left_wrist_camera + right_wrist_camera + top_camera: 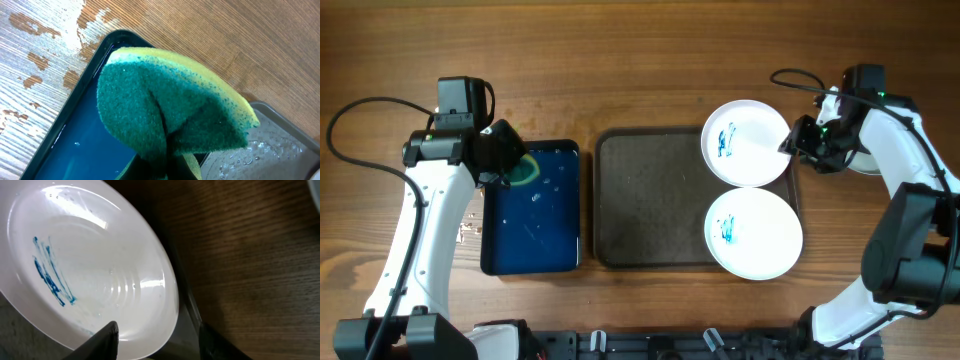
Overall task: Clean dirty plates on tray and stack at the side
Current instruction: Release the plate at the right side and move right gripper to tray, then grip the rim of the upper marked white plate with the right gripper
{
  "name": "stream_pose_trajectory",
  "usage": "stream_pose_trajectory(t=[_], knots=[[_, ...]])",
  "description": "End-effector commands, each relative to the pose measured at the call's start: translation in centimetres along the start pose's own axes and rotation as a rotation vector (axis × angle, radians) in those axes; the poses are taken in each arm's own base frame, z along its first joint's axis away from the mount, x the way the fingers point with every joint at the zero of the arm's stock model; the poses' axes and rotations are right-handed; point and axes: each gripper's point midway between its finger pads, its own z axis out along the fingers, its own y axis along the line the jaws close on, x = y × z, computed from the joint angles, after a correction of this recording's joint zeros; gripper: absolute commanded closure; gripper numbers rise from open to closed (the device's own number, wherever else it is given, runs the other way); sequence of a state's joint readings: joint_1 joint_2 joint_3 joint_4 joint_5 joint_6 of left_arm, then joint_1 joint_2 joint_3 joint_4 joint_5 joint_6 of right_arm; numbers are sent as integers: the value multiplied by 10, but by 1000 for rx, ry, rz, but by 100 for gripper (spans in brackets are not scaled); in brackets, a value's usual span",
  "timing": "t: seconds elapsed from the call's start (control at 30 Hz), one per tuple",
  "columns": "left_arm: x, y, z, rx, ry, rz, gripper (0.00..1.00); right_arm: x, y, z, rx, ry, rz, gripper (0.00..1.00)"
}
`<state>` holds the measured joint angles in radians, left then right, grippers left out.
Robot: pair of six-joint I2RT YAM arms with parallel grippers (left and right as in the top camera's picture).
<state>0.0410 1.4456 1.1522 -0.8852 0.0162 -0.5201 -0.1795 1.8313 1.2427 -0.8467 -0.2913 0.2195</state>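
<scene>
your left gripper (510,165) is clenched on the sponge (170,100) over the basin (532,240); your right gripper (157,340) is released, jaws straddling the rim of the far plate (90,265).

On the left wrist camera the sponge (170,115) fills the middle of my view and hides the left gripper (512,166) fingers clamped on it. The basin (95,55) runs off the bottom edge. On the right wrist camera the upper plate (90,265) is cut off at the left and bottom, and only the tips of the right gripper (160,347) show. Overhead, the right arm (905,150) covers most of a third plate (868,166). The specks (470,228) on the bench (640,60) are too small for me to name.
</scene>
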Motion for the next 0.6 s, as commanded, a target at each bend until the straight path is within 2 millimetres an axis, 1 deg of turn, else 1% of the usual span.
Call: stream_pose_trajectory(t=[0.0, 0.13, 0.3, 0.4, 0.47, 0.57], knots=[[-9, -5, -6, 6, -31, 24, 96, 6, -4, 17, -12, 27, 70, 47], [-9, -5, -6, 6, -30, 24, 96, 4, -6, 28, -17, 17, 130, 47], [-8, -5, -6, 4, -28, 24, 96, -3, -5, 35, -31, -1, 175, 48], [-8, -5, -6, 4, -28, 24, 96, -4, -7, 42, -32, 4, 207, 55], [-8, -5, -6, 4, -28, 24, 96, -4, -8, 49, -32, 11, 228, 57], [-8, -5, -6, 4, -28, 24, 96, -3, -2, 62, -70, 36, 224, 62]])
